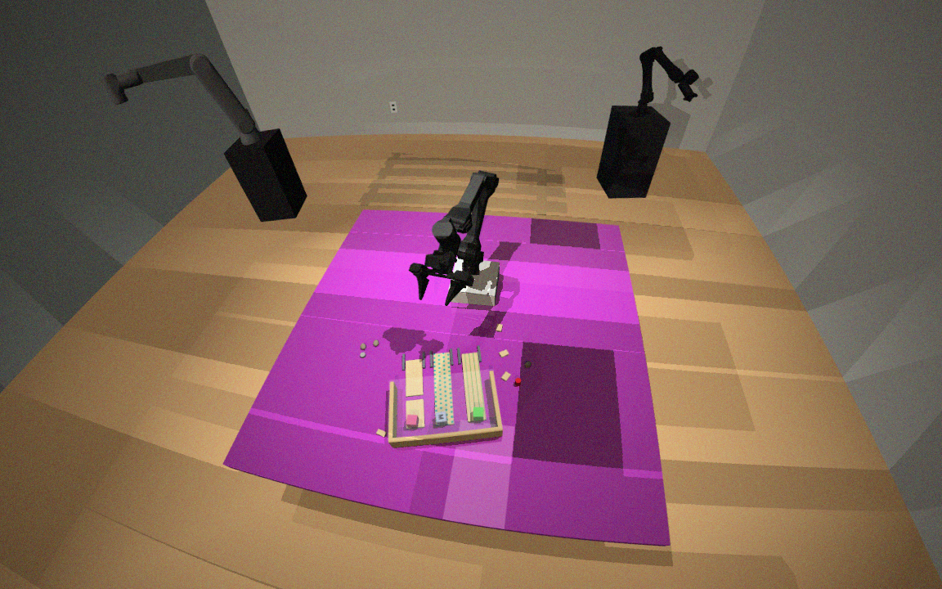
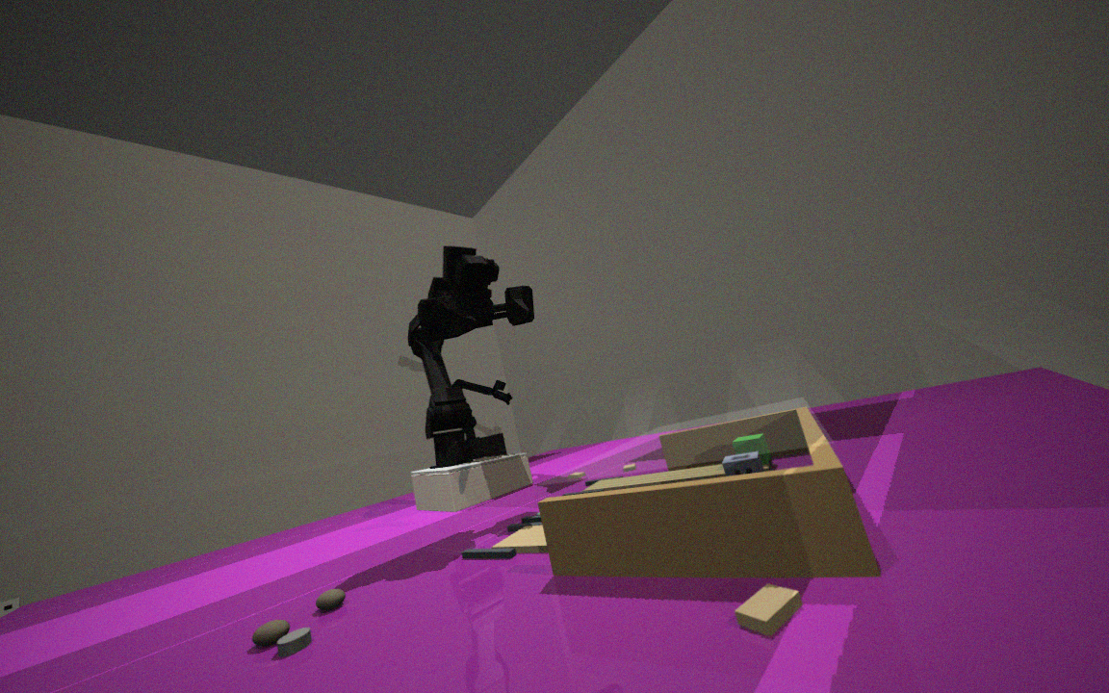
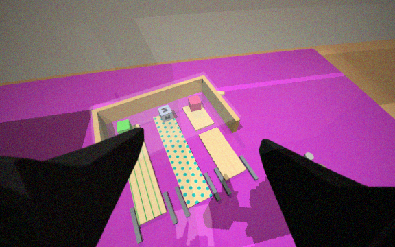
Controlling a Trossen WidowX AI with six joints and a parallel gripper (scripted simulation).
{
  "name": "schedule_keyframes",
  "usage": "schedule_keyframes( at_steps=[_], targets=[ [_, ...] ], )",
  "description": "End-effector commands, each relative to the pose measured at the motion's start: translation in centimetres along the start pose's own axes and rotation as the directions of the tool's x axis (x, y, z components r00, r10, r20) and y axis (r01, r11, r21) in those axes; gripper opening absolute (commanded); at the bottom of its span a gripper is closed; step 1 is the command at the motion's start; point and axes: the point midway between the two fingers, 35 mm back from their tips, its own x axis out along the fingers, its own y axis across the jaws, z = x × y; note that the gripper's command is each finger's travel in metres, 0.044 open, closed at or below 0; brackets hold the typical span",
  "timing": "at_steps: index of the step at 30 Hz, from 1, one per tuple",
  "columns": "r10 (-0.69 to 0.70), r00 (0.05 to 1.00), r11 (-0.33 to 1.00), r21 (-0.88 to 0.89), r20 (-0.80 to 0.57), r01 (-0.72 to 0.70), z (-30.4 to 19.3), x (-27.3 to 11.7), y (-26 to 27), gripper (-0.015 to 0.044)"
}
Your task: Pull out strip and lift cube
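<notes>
Top view has the wooden tabletop [image 1: 752, 366] filling most of the frame, with a big magenta mat [image 1: 569, 293] laid across the middle of it. Two black pedestals with idle arms sit toward the upper left [image 1: 266, 175] and upper right [image 1: 630, 150]. The working arm [image 1: 468, 212] rises from a pale base block [image 1: 485, 293] just above center, and it's bent forward and down over the mat.

Lower center of the mat there's a three-walled wooden tray [image 1: 445, 440], open on the side facing the arm. Three strips run out of it side by side. In the wrist view, left to right: a striped strip [image 3: 146, 192] partly hidden behind the left finger, a dotted strip [image 3: 182, 158] in one piece, and a plain strip [image 3: 221, 151] that's clearly split in two with a gap between the halves. Short grey pegs [image 3: 212, 186] flank the near ends of the strips.

The claw [image 1: 437, 289] is wide open with nothing in it, hanging above the mat, well apart from the strips.

The labelled cube [image 3: 165, 112] is grey-white with an M on it, sitting on the far end of the dotted strip inside the tray, center of the wrist frame. A green cube [image 3: 123, 126] is to its left and a pink cube [image 3: 195, 102] to its right on the cut-off piece.

Little bits around the tray: grey pebbles [image 2: 283, 635], tan blocks [image 2: 767, 608], a tiny red ball [image 1: 518, 381].
</notes>
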Motion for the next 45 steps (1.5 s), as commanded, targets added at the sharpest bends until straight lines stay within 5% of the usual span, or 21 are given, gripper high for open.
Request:
schedule_keyframes(
  at_steps=[1, 17, 24, 32, 39, 45],
  targets=[
    [0.079, 0.990, 0.981, -0.166, -0.113, -0.097, -5.2, 2.4, 1.9, 0.0400],
    [0.086, 0.988, 0.977, -0.182, -0.125, -0.108, -5.8, 2.6, 2.1, 0.0400],
    [0.023, 0.934, 0.959, -0.255, -0.357, -0.122, -6.1, 5.9, 1.7, 0.0216],
    [-0.056, 0.752, 0.922, -0.323, -0.657, -0.214, -8.0, 10.6, 0.7, 0.0006],
    [-0.105, 0.517, 0.887, -0.315, -0.850, -0.338, -11.0, 14.0, -0.4, 0.0000],
    [-0.109, 0.491, 0.884, -0.311, -0.864, -0.351, -11.4, 14.3, -0.5, 0.0000]
  ],
)
